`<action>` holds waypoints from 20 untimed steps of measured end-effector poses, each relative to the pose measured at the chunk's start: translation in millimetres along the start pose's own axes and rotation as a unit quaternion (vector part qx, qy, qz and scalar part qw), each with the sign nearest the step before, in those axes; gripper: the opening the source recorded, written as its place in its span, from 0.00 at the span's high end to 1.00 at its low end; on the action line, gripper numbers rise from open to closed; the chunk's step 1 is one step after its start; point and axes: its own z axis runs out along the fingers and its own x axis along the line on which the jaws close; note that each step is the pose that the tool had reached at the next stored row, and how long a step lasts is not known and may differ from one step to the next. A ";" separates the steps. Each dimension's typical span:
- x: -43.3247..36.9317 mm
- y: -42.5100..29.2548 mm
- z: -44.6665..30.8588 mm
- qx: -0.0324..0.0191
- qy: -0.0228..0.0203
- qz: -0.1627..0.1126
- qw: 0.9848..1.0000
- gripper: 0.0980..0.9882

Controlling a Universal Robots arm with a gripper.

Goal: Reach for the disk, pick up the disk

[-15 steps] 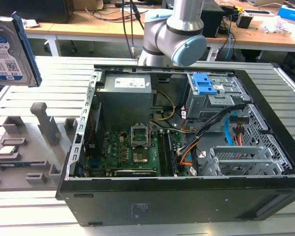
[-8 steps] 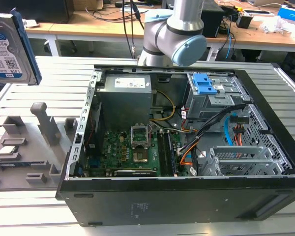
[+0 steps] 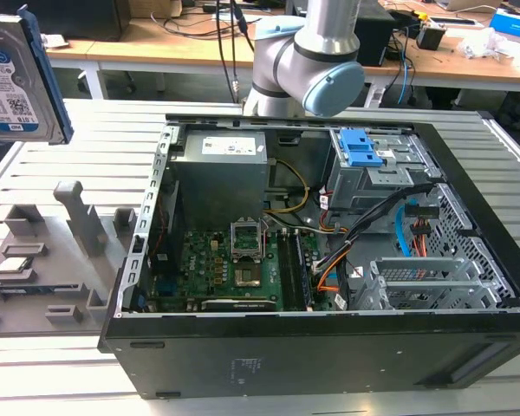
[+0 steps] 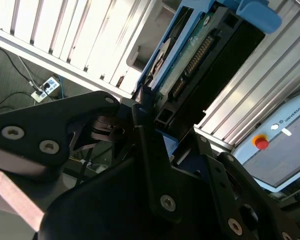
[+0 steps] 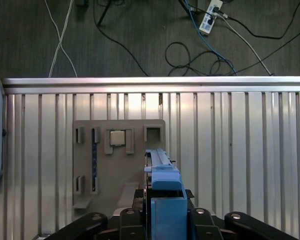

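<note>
High above the table (image 3: 61, 147), at the exterior view's left edge, the disk (image 3: 13, 74) is up in the air, standing on its edge. In the first wrist view the tool (image 5: 165, 197) is pinching it from both sides by its blue rail, with the grey holder tray (image 5: 117, 145) well below. So the reach and the pick-up both look done. The disk has a white and blue label with barcodes

disk (image 3: 13, 78): silver-grey, white-blue label, blue rail | fixture (image 3: 43, 260): grey
</note>
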 end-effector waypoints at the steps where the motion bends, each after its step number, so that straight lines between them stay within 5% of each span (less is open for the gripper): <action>1: 0.0 -0.1 -2.3 0.000 0.000 0.000 1.000 0.70; 20: 0.4 -1.5 -26.3 0.000 0.000 0.000 1.000 0.70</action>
